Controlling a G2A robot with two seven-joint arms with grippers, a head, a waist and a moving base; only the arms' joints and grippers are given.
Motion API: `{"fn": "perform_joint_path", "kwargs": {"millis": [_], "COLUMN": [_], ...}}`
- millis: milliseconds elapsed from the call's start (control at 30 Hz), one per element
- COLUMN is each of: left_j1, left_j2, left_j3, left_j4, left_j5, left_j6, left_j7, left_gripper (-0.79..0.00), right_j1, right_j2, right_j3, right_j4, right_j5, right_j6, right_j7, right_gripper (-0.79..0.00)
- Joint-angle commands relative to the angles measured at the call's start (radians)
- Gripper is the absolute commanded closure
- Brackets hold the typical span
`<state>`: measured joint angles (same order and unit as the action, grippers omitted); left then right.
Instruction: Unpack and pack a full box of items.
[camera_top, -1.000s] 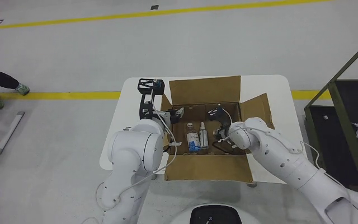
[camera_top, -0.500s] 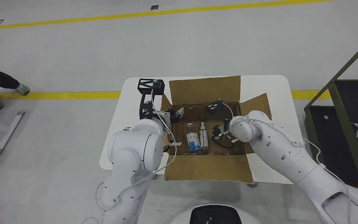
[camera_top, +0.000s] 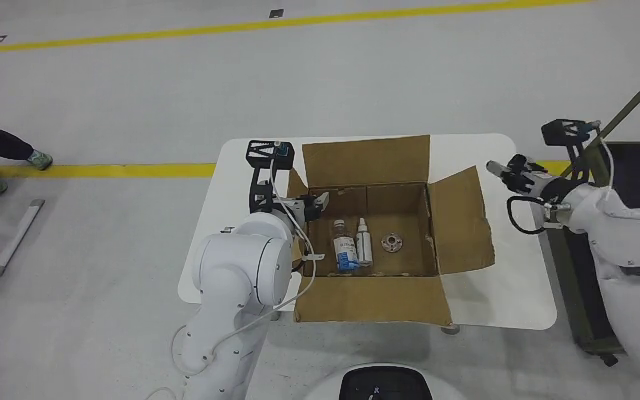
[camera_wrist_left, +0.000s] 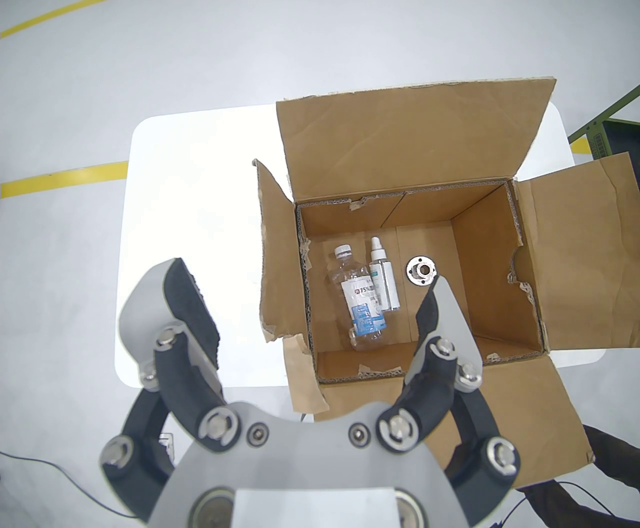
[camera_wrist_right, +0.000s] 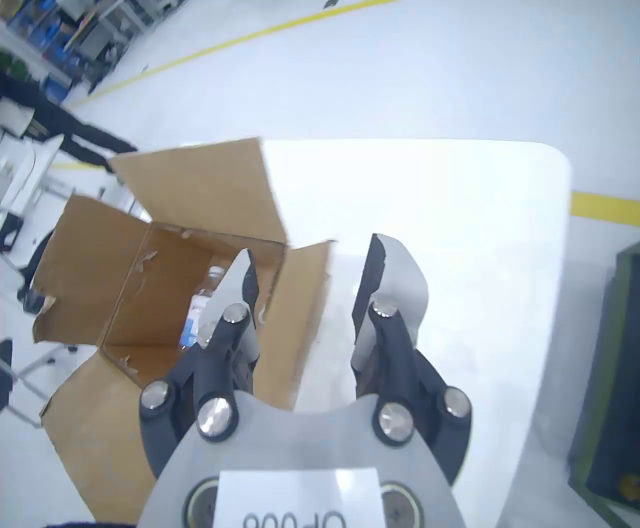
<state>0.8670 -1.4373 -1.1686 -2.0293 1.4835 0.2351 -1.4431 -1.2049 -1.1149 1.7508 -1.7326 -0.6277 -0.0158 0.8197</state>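
An open cardboard box sits mid-table, flaps spread. On its floor lie a clear bottle with a blue label, a white spray bottle and a round metal flange. The left wrist view also shows the clear bottle, the spray bottle and the flange. My left gripper hangs high over the box's left side, open and empty; from above it is the dark frame. My right gripper is over the table's right end, past the right flap, open with nothing between its fingers.
The white table has bare strips left and right of the box. A dark green rack stands just off the table's right edge, close to my right arm. Yellow floor lines run behind the table.
My right arm has come up out of the box and swung right, past the right flap, with its gripper empty. The flange is now uncovered. The left arm has not moved.
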Motion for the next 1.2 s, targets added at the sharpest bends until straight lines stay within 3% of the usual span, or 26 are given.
{"fn": "perform_joint_path", "kwargs": {"millis": [0,133,267,533,700,867,967,1000,1067,1167], "left_j1": [0.0,0.0,0.0,0.0,0.0,0.0,0.033,0.046,0.072,0.117], "left_j2": [0.0,0.0,0.0,0.0,0.0,0.0,0.003,0.005,0.01,0.018], "left_j3": [0.0,0.0,0.0,0.0,0.0,0.0,-0.007,-0.014,-0.028,-0.046], "left_j4": [0.0,0.0,0.0,0.0,0.0,0.0,-0.006,-0.013,-0.03,-0.051], "left_j5": [0.0,0.0,0.0,0.0,0.0,0.0,0.007,0.023,0.065,0.171], "left_j6": [0.0,0.0,0.0,0.0,0.0,0.0,-0.031,-0.041,-0.063,-0.092], "left_j7": [0.0,0.0,0.0,0.0,0.0,0.0,0.063,0.079,0.103,0.137], "left_gripper": [-0.785,-0.785,-0.785,-0.785,-0.785,-0.785,-0.785,-0.44,-0.006,0.0], "right_j1": [-0.04,-0.047,0.001,0.037,0.064,0.103,0.116,0.118,0.121,0.118], "right_j2": [0.002,-0.002,-0.012,-0.011,-0.008,-0.014,-0.017,-0.017,-0.016,-0.013], "right_j3": [0.04,0.006,-0.07,-0.13,-0.227,-0.352,-0.396,-0.402,-0.408,-0.393], "right_j4": [0.064,0.206,0.291,0.242,0.188,0.173,0.177,0.181,0.187,0.191], "right_j5": [0.021,0.129,0.33,0.552,0.465,0.309,0.274,0.275,0.286,0.315], "right_j6": [-0.011,-0.078,-0.196,-0.342,-0.348,-0.302,-0.28,-0.277,-0.272,-0.271], "right_j7": [-0.014,0.0,0.069,0.212,0.276,0.267,0.249,0.245,0.238,0.229], "right_gripper": [0.0,0.0,0.0,0.0,0.0,0.0,0.0,0.0,0.0,0.0]}}
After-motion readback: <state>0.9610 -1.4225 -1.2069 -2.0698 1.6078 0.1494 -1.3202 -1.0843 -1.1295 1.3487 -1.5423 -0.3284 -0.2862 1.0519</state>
